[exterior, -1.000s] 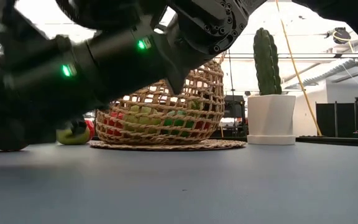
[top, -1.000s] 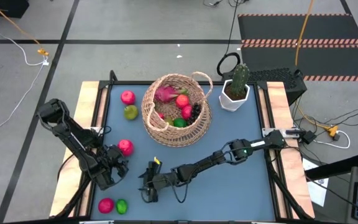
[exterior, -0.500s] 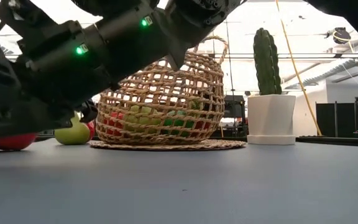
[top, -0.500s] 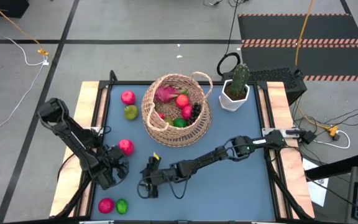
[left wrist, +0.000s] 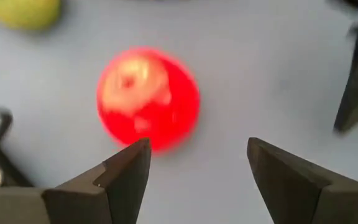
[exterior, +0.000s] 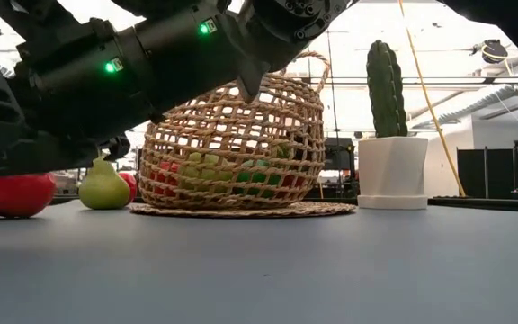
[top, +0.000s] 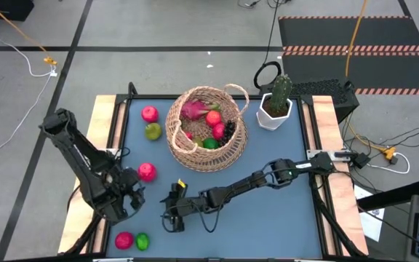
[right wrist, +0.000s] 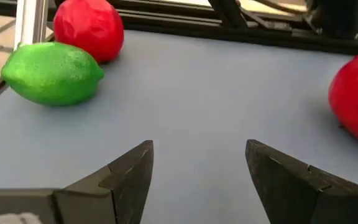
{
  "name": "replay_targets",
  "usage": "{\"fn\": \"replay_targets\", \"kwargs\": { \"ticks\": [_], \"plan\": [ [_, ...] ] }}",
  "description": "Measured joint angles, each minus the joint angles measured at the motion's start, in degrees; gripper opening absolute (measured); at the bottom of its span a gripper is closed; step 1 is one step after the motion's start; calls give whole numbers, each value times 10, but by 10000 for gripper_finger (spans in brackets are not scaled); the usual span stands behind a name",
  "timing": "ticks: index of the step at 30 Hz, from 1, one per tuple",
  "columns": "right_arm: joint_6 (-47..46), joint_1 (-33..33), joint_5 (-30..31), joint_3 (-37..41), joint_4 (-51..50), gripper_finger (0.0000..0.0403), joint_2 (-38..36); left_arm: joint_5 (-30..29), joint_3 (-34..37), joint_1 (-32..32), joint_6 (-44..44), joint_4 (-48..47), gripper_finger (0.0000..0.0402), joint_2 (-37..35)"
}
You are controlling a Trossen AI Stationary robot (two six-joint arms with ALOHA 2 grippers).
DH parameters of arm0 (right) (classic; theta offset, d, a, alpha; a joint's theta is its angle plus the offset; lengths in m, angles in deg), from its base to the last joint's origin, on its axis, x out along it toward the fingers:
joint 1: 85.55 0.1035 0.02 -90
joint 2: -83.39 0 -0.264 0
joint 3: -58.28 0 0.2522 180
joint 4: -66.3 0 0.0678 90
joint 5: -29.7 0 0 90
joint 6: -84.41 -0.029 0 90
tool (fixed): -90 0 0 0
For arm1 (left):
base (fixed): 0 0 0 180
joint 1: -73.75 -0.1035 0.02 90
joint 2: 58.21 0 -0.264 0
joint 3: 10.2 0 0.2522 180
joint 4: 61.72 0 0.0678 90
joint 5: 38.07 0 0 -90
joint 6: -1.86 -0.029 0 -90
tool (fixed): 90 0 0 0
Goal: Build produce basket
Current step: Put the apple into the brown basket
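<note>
The round tan open-weave wicker basket (top: 207, 129) stood at the table's far middle, holding glossy toy fruit. The right wrist view showed a pebbled green lime (right wrist: 52, 73) beside a dimpled red fruit (right wrist: 89, 28), beyond the empty, parted right gripper (right wrist: 197, 171). The left gripper (left wrist: 197, 168), likewise parted and empty, hung over a smooth red apple (left wrist: 148, 98).

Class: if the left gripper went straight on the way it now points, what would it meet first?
Most likely the red apple on the table: it lies just ahead of the open left gripper, slightly to one side of its midline.

Rough woven wicker basket (top: 206, 131); smooth matt blue table (top: 268, 211).
</note>
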Motion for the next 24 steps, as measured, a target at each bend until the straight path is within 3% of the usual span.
{"fn": "replay_targets", "kwargs": {
  "ticks": [5,11,16,24],
  "plan": [
    [-39,1,-31,0,6,249,0,-37,18,-45,-7,1,276,0],
    [-42,0,-61,0,10,249,0,-19,49,-126,-16,-8,332,0],
    [-42,-2,-61,0,11,249,0,16,58,-181,-85,6,362,0],
    [-58,-3,-61,0,11,249,1,35,61,-244,-208,64,368,-1]
  ]
}}
